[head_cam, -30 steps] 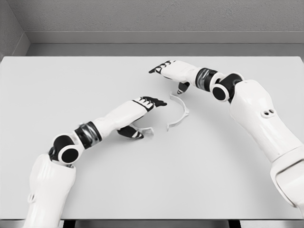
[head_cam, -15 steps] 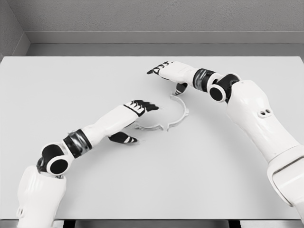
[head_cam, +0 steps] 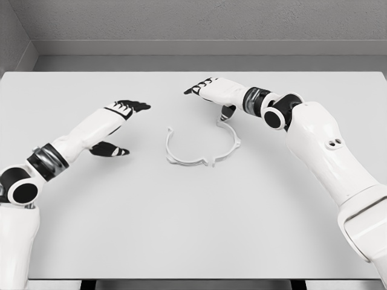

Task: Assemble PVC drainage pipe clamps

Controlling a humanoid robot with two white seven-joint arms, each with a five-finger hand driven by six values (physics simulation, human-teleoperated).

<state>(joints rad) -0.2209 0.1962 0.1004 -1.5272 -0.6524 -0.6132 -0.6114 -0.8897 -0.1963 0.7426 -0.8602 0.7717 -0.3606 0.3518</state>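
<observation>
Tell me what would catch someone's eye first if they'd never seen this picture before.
Probably the thin white clamp halves, lying together as a nearly closed ring at the middle of the pale table. Next come the two white arms reaching in from either side: the left robot hand hovers open to the ring's left, and the right robot hand sits just above its far right edge, fingers spread.

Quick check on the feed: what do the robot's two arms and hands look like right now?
Both arms are glossy white shells with black joints. The left hand and right hand are white with black fingers. Each forearm carries a dark ribbed wrist band, each elbow a round black cap, and the right upper arm shows two small dark dots. No cables show.
</observation>
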